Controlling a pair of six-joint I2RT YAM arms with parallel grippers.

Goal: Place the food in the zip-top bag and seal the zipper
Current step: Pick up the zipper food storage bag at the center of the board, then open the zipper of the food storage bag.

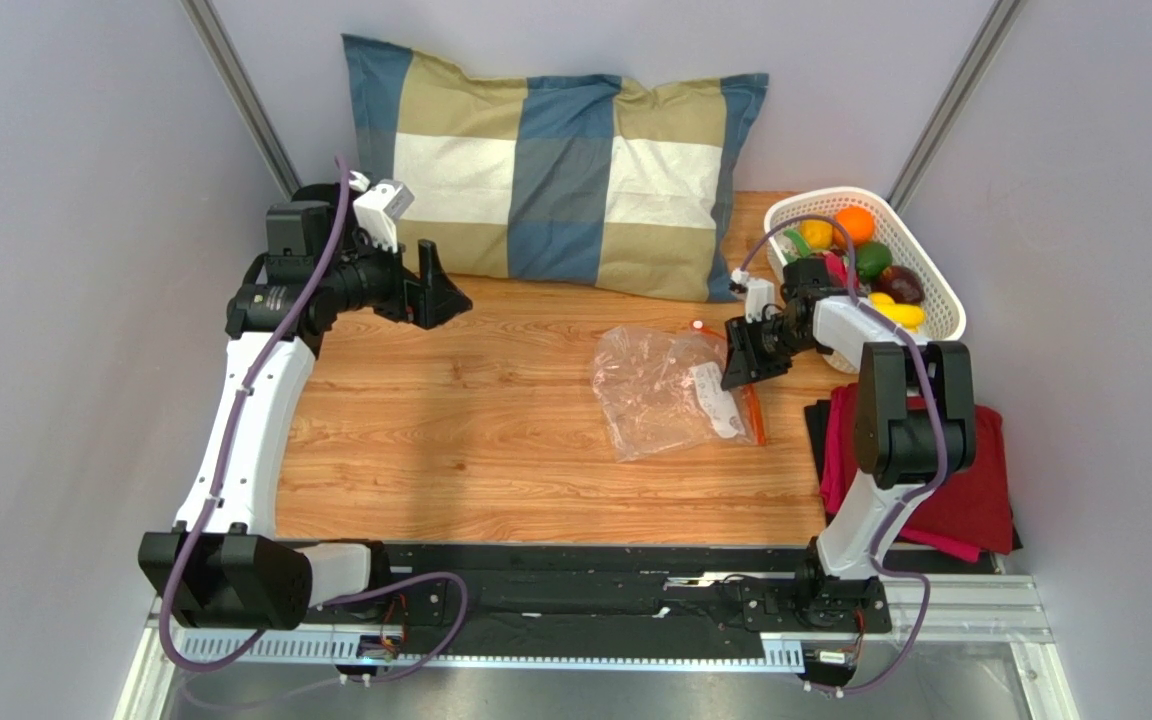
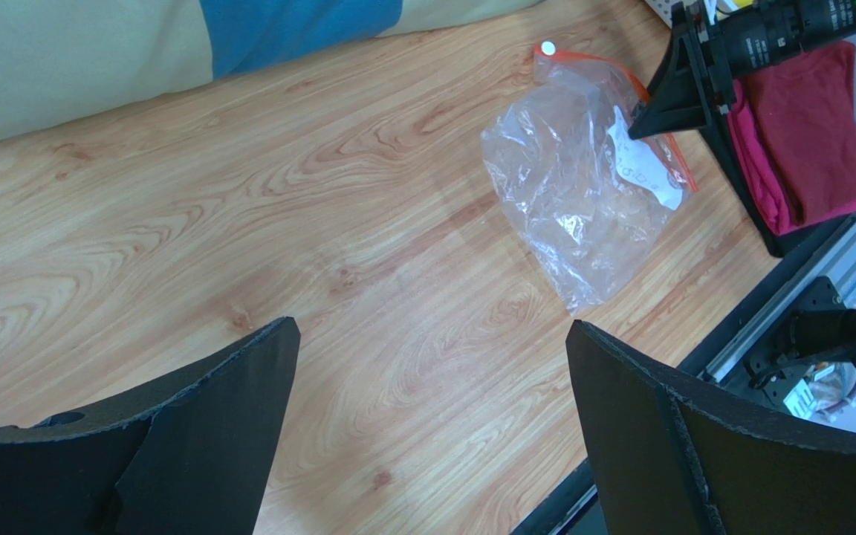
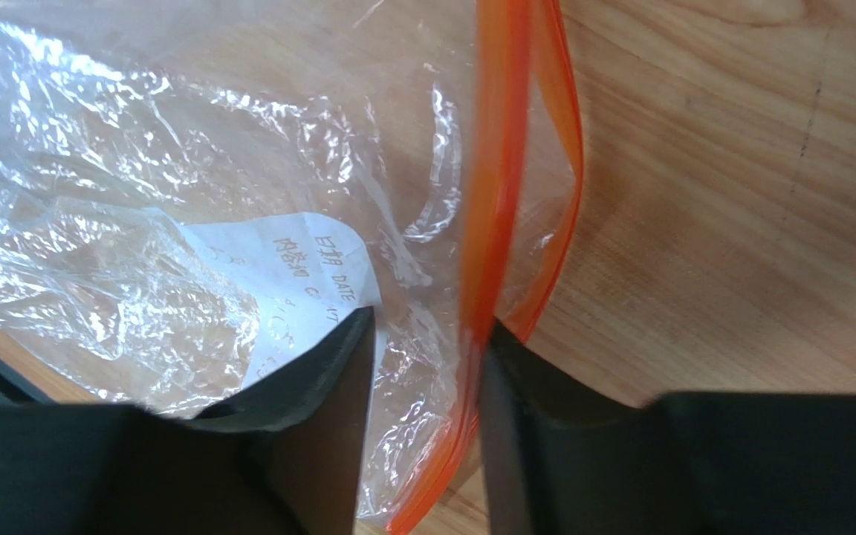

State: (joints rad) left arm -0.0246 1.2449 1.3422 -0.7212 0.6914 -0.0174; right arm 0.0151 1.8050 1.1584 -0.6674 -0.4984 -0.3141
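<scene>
Right pincer (image 3: 427, 334) parted astride zipper (image 3: 500, 167) at bag (image 3: 176, 167) mouth edge | left pincer (image 2: 430, 326) spread wide over table (image 2: 287, 201)

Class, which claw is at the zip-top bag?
The right claw: its fingers straddle the orange-red zipper of the zip-top bag. The left claw stands open by the checked pillow, away from it.

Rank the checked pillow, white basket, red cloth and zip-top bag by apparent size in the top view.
1. checked pillow
2. white basket and red cloth, about alike; the right arm hides part of the cloth
3. zip-top bag, slightly smaller
</scene>
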